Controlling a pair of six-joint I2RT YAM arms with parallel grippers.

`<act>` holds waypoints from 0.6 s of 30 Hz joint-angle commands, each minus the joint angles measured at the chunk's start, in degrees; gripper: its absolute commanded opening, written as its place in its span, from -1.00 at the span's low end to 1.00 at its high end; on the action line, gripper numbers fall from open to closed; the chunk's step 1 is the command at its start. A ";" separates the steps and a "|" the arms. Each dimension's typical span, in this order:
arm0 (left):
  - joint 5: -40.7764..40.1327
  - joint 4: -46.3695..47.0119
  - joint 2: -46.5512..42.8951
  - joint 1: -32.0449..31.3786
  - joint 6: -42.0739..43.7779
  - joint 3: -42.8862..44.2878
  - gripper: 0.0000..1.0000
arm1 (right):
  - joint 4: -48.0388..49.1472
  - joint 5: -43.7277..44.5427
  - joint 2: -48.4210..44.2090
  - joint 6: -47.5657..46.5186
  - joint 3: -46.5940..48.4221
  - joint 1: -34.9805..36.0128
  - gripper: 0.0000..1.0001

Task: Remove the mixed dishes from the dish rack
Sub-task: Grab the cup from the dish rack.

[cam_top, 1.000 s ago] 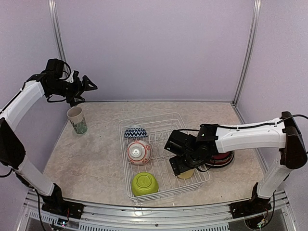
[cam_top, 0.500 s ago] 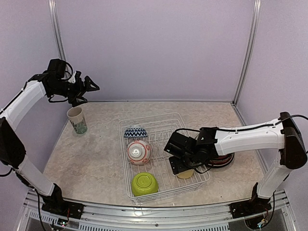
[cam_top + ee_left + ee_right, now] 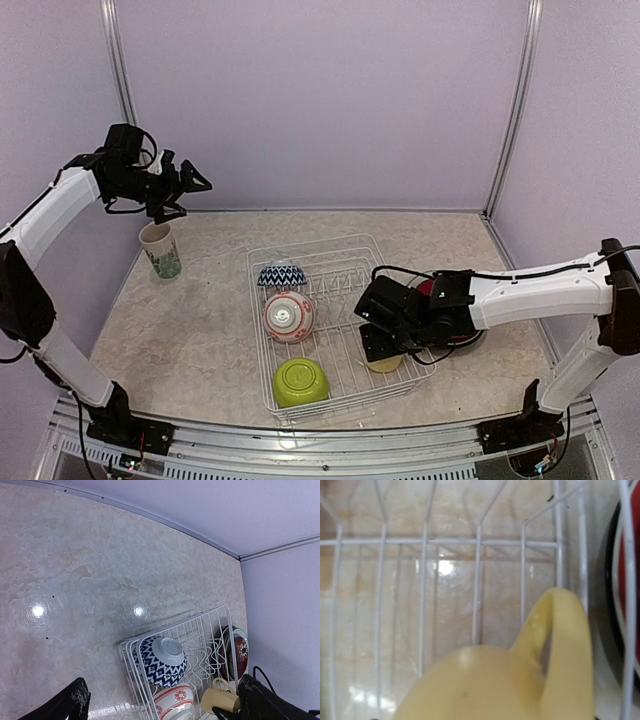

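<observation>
Hovering: left fingers [image 3: 70, 705] spread wide above bare worktop [image 3: 75, 580], rack [image 3: 131, 652] beyond their tips | right fingers [image 3: 374, 344] low at cup [image 3: 485, 685] by rack's right wall, grip cannot be told | right wrist only: cup handle toward plates [image 3: 612, 630], wires beneath, fingers unseen | top only: mug [image 3: 160, 250] under left fingers
</observation>
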 commanded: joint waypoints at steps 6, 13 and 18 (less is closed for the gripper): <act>2.39 0.64 0.30 -1.74 1.00 -0.40 0.98 | 12.86 3.02 -12.07 0.71 -5.41 0.04 -0.51; 16.84 9.68 0.59 -3.26 -4.25 -4.28 0.98 | 38.45 -4.74 -22.32 -1.09 -16.10 -4.79 -0.58; 28.43 21.20 1.31 -8.86 -10.26 -8.79 0.98 | 53.19 -8.36 -26.95 0.19 -22.39 -8.61 -0.48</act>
